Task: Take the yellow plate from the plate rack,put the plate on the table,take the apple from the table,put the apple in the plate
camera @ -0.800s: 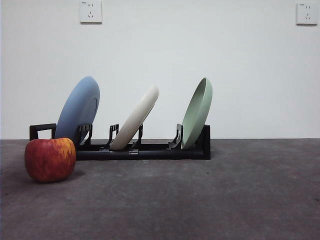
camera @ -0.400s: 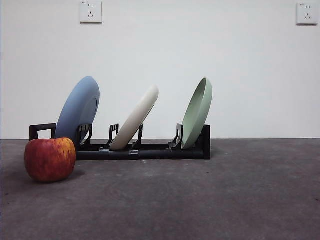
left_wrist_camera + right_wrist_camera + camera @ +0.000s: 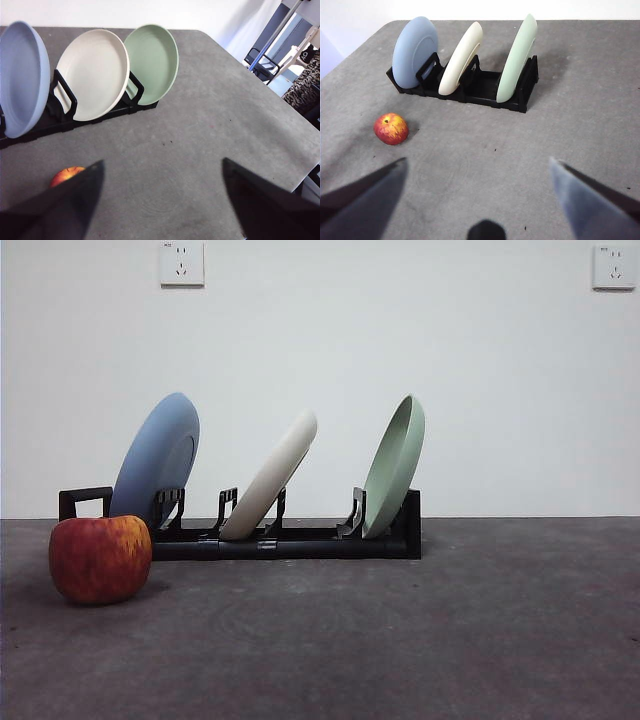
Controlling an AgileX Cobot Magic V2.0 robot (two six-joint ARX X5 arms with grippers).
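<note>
The yellow plate (image 3: 272, 478) (image 3: 92, 74) (image 3: 461, 58), pale cream, leans in the middle slot of the black plate rack (image 3: 300, 538) (image 3: 35, 126) (image 3: 485, 85), between a blue plate (image 3: 157, 458) and a pale green plate (image 3: 395, 466). On the dark grey table (image 3: 420, 630), in front of the rack's handle end, rests the red apple (image 3: 100, 558) (image 3: 391, 128) (image 3: 65, 175). My left gripper (image 3: 162, 172) and my right gripper (image 3: 477, 167) both hang open high above the table, well short of the rack, with nothing between their jaws. Neither arm shows in the front view.
The blue plate (image 3: 20, 75) (image 3: 415, 50) and green plate (image 3: 152, 62) (image 3: 517, 57) stand in the rack's outer slots. A white wall with two sockets (image 3: 181, 263) rises behind. The table's edge (image 3: 260, 85) runs along one side, with chairs beyond.
</note>
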